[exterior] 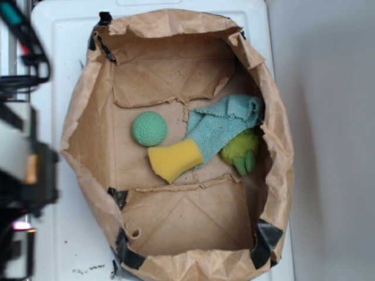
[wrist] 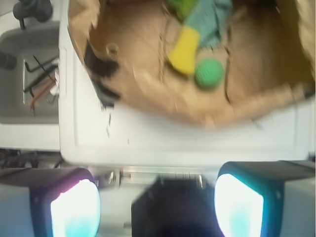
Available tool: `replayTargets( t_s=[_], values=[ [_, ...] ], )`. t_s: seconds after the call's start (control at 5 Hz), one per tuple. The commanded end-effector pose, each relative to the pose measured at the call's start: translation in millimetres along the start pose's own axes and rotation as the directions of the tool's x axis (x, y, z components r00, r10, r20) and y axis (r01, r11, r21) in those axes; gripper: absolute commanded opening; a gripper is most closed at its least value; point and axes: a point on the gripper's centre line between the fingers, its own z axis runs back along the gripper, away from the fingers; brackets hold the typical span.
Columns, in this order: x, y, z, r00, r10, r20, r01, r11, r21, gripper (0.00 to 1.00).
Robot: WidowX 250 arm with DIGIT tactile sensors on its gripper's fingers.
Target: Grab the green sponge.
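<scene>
The green sponge (exterior: pixel 149 128) is round and lies on the floor of an open brown paper bag (exterior: pixel 79 117), left of centre. It also shows in the wrist view (wrist: pixel 208 73), far above the gripper. My gripper (wrist: pixel 157 207) is open and empty, its two fingers wide apart. It is outside the bag, over the edge of the white surface (wrist: pixel 173 138). In the exterior view my arm (exterior: pixel 26 170) is a blur at the left edge, left of the bag.
A yellow sponge (exterior: pixel 174 160) lies just beside the green sponge, with a blue cloth (exterior: pixel 225 123) and a green plush toy (exterior: pixel 241 151) to its right. The bag's crumpled walls ring them. Hex keys (wrist: pixel 39 74) lie in a grey tray off the white surface.
</scene>
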Motion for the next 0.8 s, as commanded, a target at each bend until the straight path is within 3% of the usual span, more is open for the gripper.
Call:
replayTargets(
  t_s=[0.0,0.6],
  values=[
    [57,25,-17,0.995,-0.010,0.095,0.000,0.995,0.099,1.00],
    [79,36,-91,0.997,-0.036,0.065,0.031,0.997,0.077,1.00]
  ],
)
